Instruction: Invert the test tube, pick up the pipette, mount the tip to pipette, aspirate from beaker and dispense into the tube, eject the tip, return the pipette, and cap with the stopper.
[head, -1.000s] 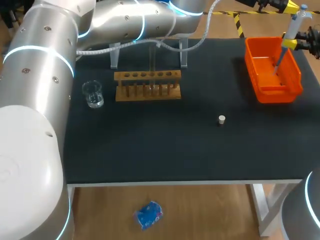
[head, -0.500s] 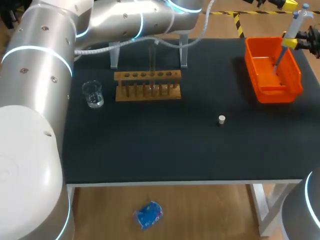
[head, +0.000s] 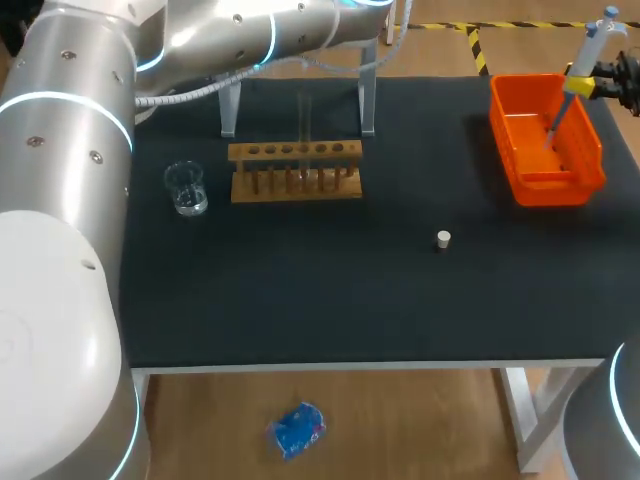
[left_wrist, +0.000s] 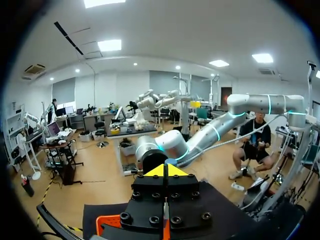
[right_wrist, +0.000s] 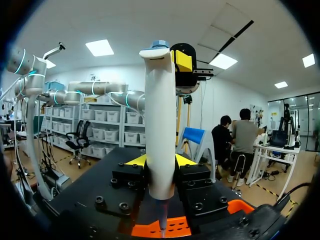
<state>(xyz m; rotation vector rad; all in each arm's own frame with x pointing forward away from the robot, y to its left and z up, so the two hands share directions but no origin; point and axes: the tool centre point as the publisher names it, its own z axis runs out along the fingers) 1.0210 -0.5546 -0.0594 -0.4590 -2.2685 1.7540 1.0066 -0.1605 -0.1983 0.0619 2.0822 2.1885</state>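
left arm (head: 250, 35) pulled back | left tool (left_wrist: 167, 170) pressed together | right tool (right_wrist: 160, 161) pinching pipette (right_wrist: 160, 110)

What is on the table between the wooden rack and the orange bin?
Nothing: the head view shows bare table between rack and bin. The stopper lies nearer the front edge.
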